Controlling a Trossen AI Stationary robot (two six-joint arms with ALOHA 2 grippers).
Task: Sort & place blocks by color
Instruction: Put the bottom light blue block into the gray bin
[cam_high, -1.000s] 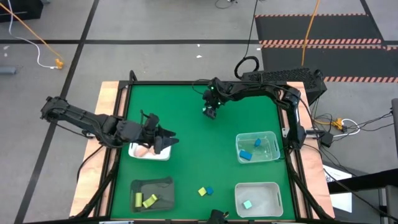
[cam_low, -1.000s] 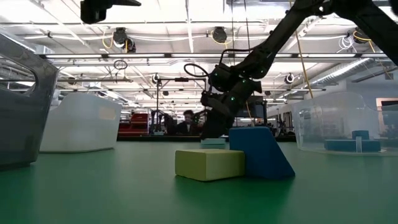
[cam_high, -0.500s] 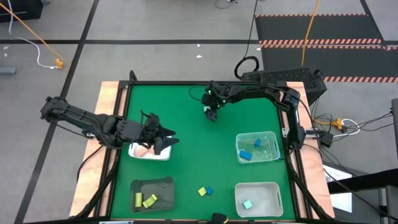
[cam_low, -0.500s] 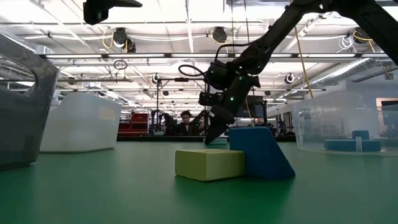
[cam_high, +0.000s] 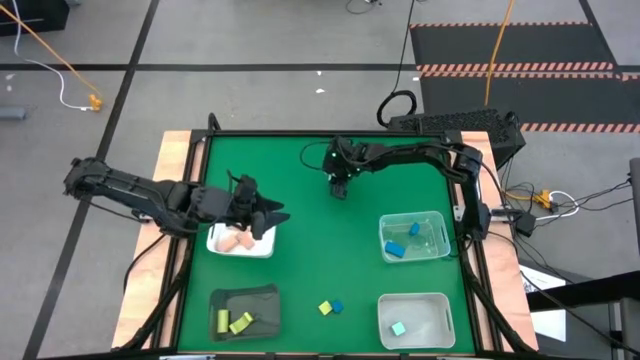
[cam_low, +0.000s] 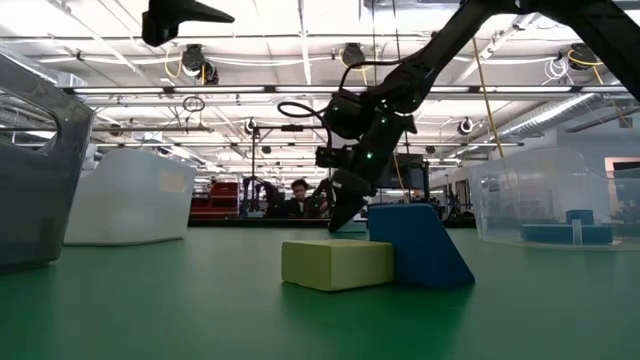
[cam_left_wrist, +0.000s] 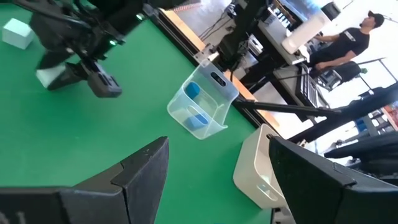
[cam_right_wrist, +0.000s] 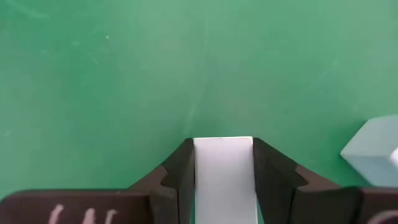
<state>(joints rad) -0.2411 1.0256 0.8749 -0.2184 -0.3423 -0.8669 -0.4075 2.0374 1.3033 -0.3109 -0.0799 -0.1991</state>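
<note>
Pinching a pale mint block (cam_right_wrist: 224, 171) between its fingers, the right gripper (cam_high: 340, 188) hangs low near the table's (cam_high: 300, 270) far edge, a second mint block (cam_right_wrist: 372, 149) just beside it. Left gripper (cam_high: 268, 220), fingers spread, hovers over the white tray (cam_high: 240, 246) at the left edge, which holds salmon blocks (cam_high: 236, 241). Yellow block (cam_high: 324, 308) and blue block (cam_high: 336, 306) touch near the near edge. Remaining blocks lie in the dark tray (cam_high: 245, 310) and the clear bins (cam_high: 414, 238).

The flat table top (cam_high: 320, 230) is green. The small white tray (cam_high: 240, 246) holds pink blocks (cam_high: 237, 242). A yellow block (cam_high: 324, 308) touches a blue block (cam_high: 336, 306).
</note>
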